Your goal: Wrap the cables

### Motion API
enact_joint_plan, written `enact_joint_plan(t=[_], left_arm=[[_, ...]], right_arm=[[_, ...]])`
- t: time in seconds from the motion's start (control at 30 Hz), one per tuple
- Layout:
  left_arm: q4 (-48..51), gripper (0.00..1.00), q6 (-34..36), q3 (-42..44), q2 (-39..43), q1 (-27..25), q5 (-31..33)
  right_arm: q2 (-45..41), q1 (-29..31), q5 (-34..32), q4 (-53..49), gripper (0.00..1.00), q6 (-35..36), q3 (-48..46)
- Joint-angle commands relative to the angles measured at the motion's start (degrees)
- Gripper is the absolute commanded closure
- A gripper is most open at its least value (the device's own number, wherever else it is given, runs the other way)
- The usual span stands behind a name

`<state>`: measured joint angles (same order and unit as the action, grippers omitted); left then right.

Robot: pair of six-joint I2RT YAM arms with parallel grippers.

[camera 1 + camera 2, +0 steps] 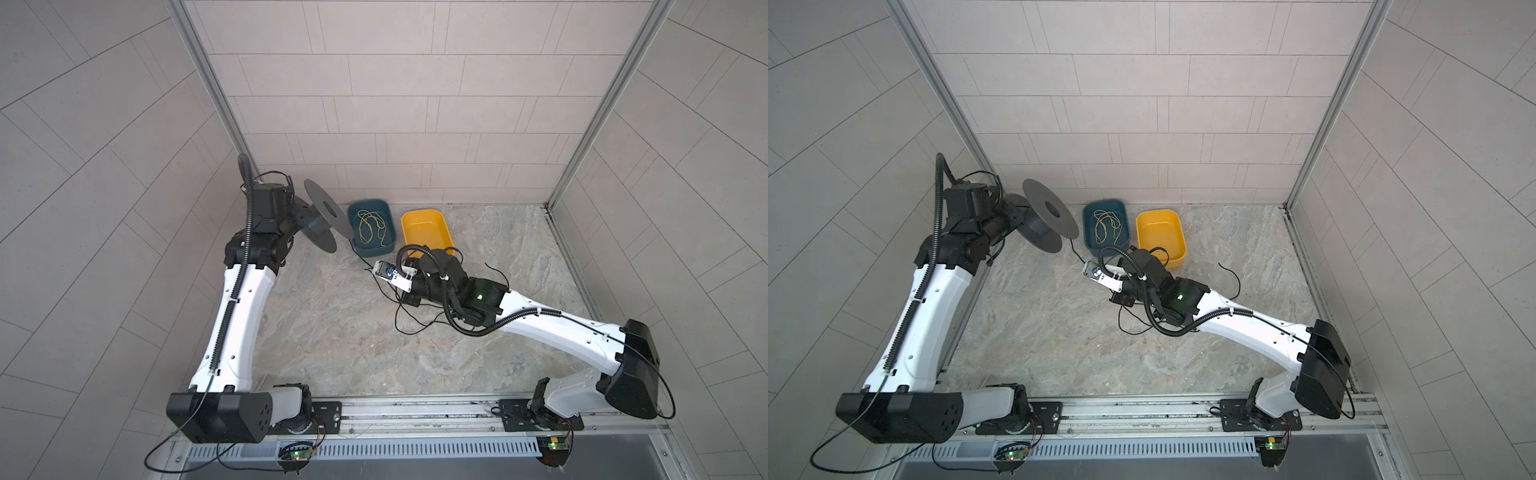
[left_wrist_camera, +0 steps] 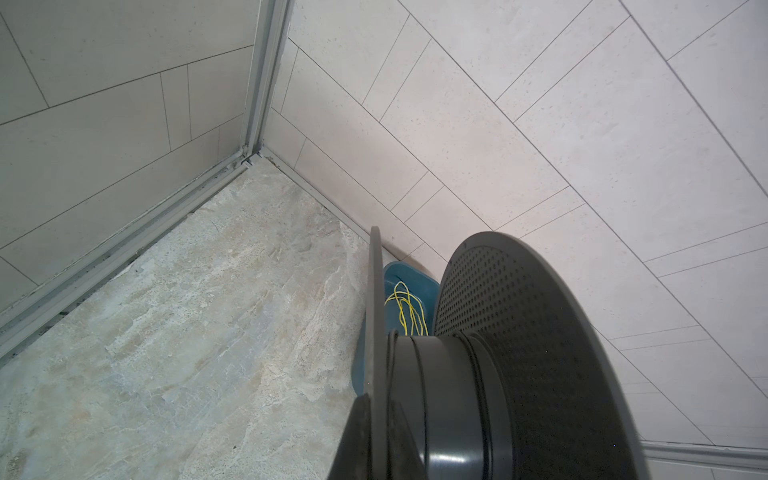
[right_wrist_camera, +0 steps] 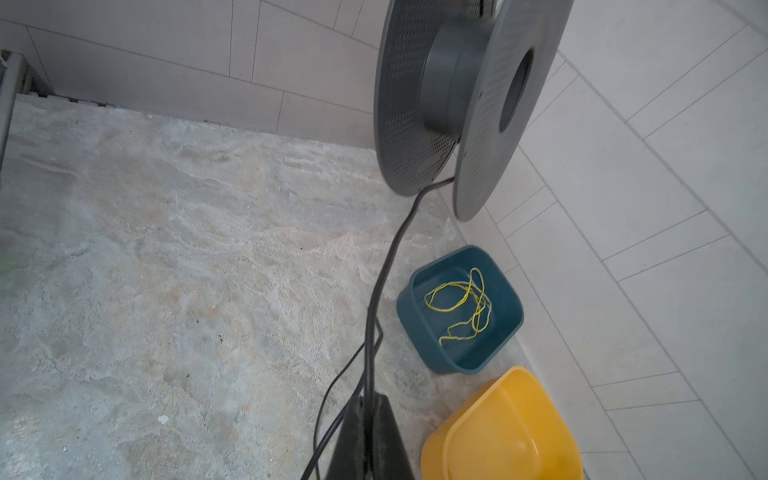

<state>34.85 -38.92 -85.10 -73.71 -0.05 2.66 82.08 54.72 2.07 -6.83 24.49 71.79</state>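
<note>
Right claw (image 3: 368, 415) pinched together on the thin black cable (image 3: 390, 257), strung toward ten o'clock onto a grey spool (image 1: 322, 216) (few turns wound), clamped in left claw (image 1: 300, 217); slack looped on counter (image 1: 332, 332) at five o'clock.

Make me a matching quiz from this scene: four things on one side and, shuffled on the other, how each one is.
Things:
1 gray spool
2 black cable
3 teal bin
4 yellow bin

States:
A empty
B held up in the air
C holds a yellow-green cord
D trails down from the spool

Pairs: 1-B, 2-D, 3-C, 4-A
</note>
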Motion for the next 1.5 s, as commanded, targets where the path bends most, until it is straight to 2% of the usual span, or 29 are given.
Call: enact_joint_plan(t=[0.0, 0.3, 0.43, 0.63, 0.7, 0.9, 1.13, 1.47], left_arm=[[-4.50, 1.00, 3.37, 1.07, 0.56, -0.31, 3.20], [0.05, 1.00, 11.87, 0.37, -0.53, -3.66, 7.04], [4.42, 1.00, 16.02, -2.90, -2.59, -7.27, 9.30], [9.48, 1.00, 19.20, -6.77, -4.95, -11.89, 8.51], [11.88, 1.00, 20.80, -8.40, -6.17, -13.72, 8.61], [16.15, 1.00, 25.05, -10.49, -7.61, -17.13, 3.87], [18.99, 1.00, 32.09, -9.30, -6.86, -17.79, -4.44], [22.93, 1.00, 37.49, -10.10, -3.98, -18.04, -14.21]], right_arm=[[1.22, 0.58, -0.98, -1.64, 1.00, 4.13, 4.29], [3.93, 0.92, -5.97, -3.32, 1.00, 6.57, 11.93], [5.22, 0.94, -6.77, -2.65, 1.00, 6.33, 14.18], [9.00, 0.84, -14.09, -0.29, 1.00, 2.35, 19.37], [9.90, 0.61, -14.22, -0.04, 1.00, 1.55, 20.77], [12.56, -0.12, -16.50, -1.45, 1.00, 0.34, 25.71], [14.68, -4.25, -15.98, -5.86, 1.00, -1.23, 30.00], [16.83, -10.57, -7.79, -9.25, 1.00, -5.78, 31.45]])
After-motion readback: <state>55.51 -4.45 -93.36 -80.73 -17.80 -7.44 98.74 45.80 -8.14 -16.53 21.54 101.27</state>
